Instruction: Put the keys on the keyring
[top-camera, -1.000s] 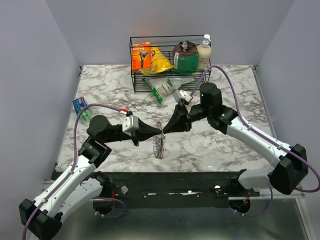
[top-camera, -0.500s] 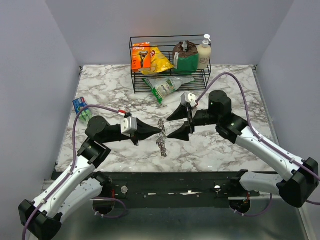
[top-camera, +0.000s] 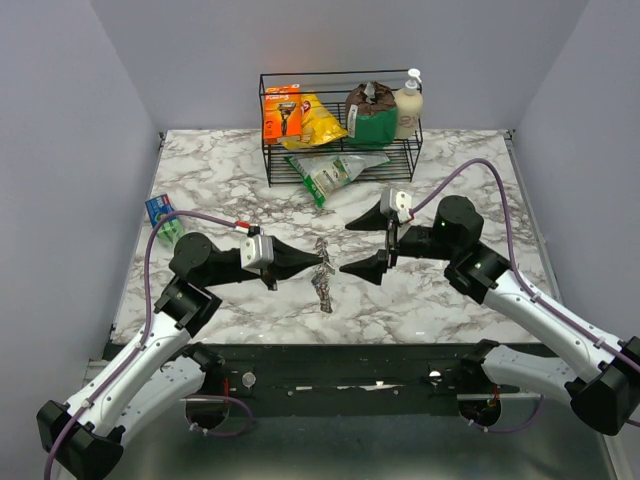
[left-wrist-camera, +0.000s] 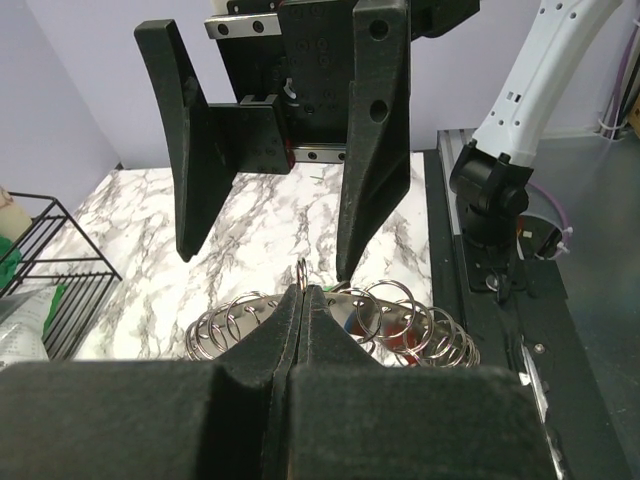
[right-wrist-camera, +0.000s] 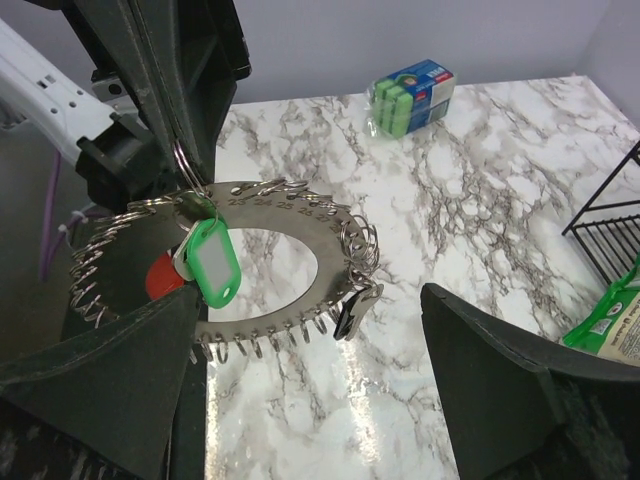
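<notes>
**A:** Two grippers nose to nose over the table (top-camera: 220, 170), and we see the left gripper (top-camera: 322, 262) clamped tight on the rim of the keyring (right-wrist-camera: 285, 205), which is held on edge.

**B:** We do. Small silver split rings (right-wrist-camera: 260, 343) fringe it all round. A green key (right-wrist-camera: 212, 267) tag hangs just under the pinch, with a red tag (right-wrist-camera: 160, 277) half hidden behind it.

**A:** Right gripper (top-camera: 366, 246)?

**B:** Fingers spread wide, holding nothing, just beside the ring and facing the left one. The ring's low edge hangs clear of the table.

**A:** Beyond them we have the basket (top-camera: 340, 73) at the back edge and a sponge pack (top-camera: 160, 213) far left.
</notes>
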